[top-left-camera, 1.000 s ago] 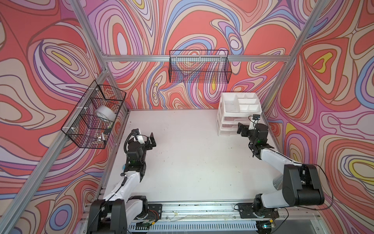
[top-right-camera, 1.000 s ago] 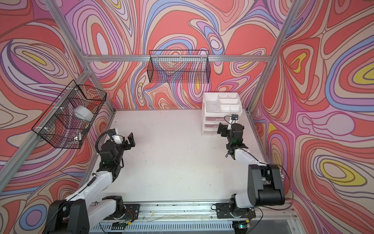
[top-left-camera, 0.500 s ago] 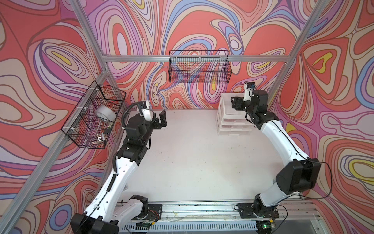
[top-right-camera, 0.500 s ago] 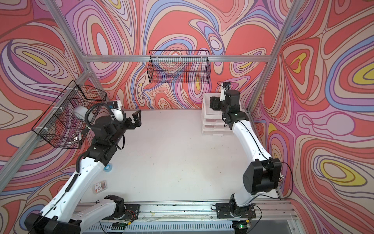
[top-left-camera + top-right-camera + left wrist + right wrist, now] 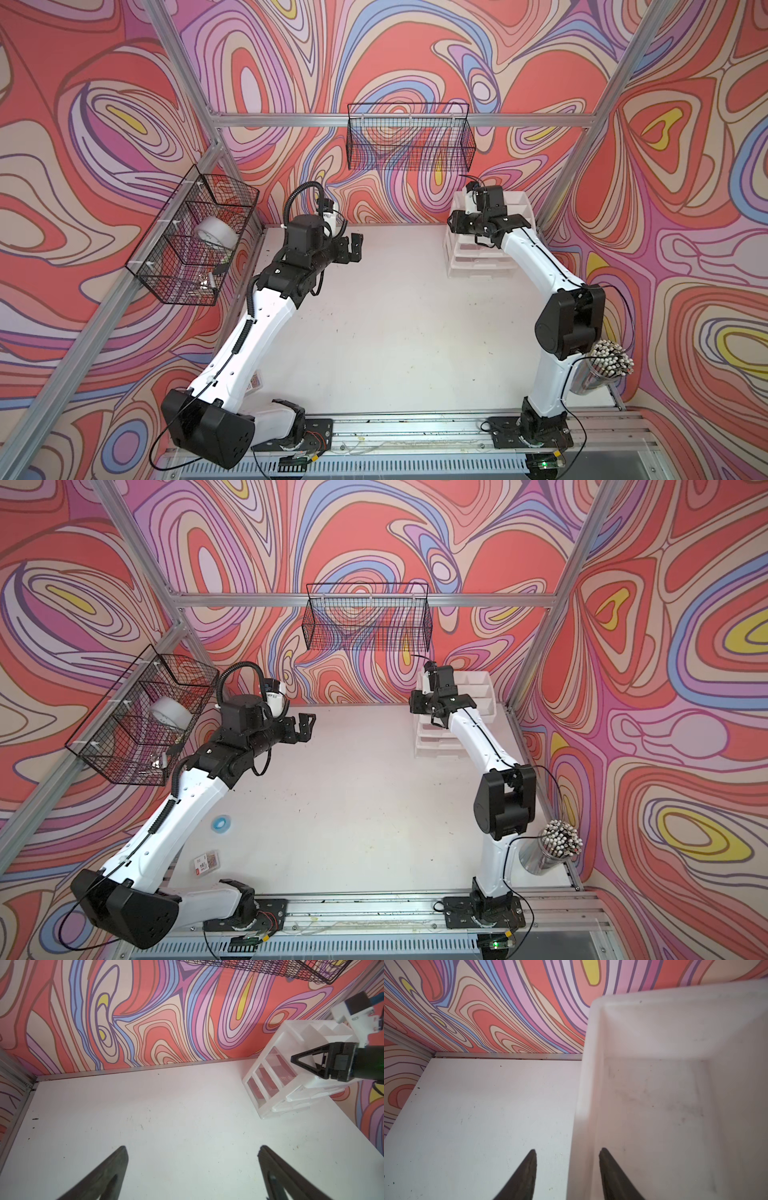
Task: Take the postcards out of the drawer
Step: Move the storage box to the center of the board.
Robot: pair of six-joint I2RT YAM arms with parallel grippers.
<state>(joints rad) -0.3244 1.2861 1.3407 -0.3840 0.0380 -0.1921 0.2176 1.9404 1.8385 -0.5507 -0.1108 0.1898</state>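
Here R end effector (image 5: 568, 1150) straddles drawer unit (image 5: 654, 1032) edge.

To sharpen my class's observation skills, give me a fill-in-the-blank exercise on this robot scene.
1. The drawer unit is coloured ___.
2. The patch of wall seen through its clear side is ___.
3. The left end effector, holding nothing, is ___.
4. The roll of tape lies ___ the wire basket.
Missing words: white, red, open, inside.
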